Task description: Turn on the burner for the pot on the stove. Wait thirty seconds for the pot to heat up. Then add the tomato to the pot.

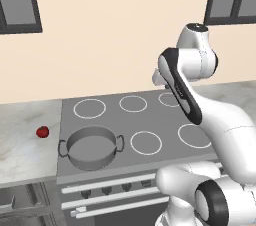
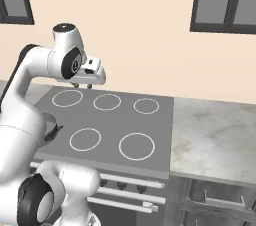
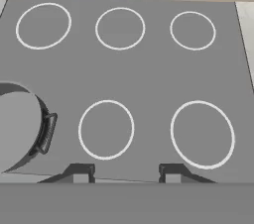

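Observation:
The grey pot (image 1: 91, 147) sits on the front left ring of the stove (image 1: 150, 115), empty, with its loop handles at the sides. In the hand view the pot (image 3: 17, 126) shows at the left edge. The small red tomato (image 1: 43, 131) lies on the marble counter left of the stove, a short way from the pot. My gripper (image 2: 82, 86) hangs high above the front of the stove, pointing down. Its fingertips (image 3: 79, 173) stand well apart over the stove (image 3: 149, 79) with nothing between them, so the gripper (image 3: 125, 174) is open.
Dark knobs (image 1: 106, 190) run along the stove's front below the pot, between pale bar handles. Marble counter (image 2: 215, 130) lies to the right of the stove. A beige wall with dark windows stands behind.

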{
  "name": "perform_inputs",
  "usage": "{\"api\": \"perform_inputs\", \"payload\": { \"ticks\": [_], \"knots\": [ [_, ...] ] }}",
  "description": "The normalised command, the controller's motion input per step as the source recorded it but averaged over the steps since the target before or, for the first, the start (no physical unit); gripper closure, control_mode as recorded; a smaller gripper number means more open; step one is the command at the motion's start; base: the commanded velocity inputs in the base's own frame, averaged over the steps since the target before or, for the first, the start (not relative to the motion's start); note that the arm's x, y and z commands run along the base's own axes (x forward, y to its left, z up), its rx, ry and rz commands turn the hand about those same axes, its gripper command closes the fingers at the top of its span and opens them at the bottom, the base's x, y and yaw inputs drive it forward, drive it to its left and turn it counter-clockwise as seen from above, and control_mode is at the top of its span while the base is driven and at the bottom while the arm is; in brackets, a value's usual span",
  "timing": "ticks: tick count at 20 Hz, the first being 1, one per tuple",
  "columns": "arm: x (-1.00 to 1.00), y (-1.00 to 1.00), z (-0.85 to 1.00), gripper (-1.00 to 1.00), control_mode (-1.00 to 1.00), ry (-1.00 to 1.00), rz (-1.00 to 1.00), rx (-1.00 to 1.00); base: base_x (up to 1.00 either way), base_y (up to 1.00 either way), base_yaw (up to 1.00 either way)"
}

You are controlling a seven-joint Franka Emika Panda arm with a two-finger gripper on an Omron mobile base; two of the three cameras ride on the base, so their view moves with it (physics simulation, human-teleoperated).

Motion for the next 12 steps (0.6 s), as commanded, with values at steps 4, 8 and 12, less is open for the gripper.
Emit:
{"api": "perform_inputs", "payload": {
  "ticks": [4, 8, 12],
  "knots": [
    [-0.11, 0.09, -0.01, -1.0, -1.0, -0.01, 0.01, -0.05, 0.0, 0.0, 0.0],
    [-0.49, 0.32, -0.15, -1.0, -1.0, 0.0, 0.09, -0.15, 0.0, 0.0, 0.0],
    [-0.71, 0.56, -0.21, -1.0, -1.0, -0.04, 0.15, -0.16, 0.0, 0.0, 0.0]
  ]
}}
